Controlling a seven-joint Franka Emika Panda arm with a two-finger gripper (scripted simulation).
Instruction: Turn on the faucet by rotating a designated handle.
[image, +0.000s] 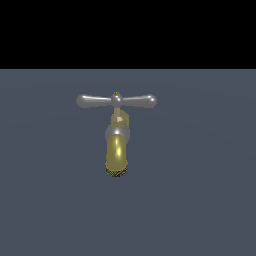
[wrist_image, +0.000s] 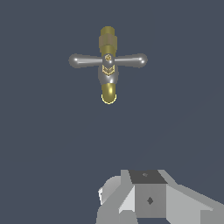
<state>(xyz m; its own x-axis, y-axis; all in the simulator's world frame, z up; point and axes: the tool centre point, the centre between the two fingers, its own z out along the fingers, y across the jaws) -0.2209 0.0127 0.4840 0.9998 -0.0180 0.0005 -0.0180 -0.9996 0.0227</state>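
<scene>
The faucet (image: 117, 150) stands on the flat grey floor in the middle of the exterior view, its brass-gold spout curving toward the camera and ending in a rough mesh tip. The handle (image: 116, 101), a slim silver crossbar with bulbous ends and a small brass-tipped hub, lies level across its top. In the wrist view the faucet (wrist_image: 108, 87) shows from above and far off, with the handle (wrist_image: 87, 61) crossing it. No gripper fingers show in the exterior view.
Pale grey blocky parts of the arm (wrist_image: 148, 199) fill the lower edge of the wrist view. The dark grey floor (image: 200, 190) runs out on all sides of the faucet, with a black backdrop above it.
</scene>
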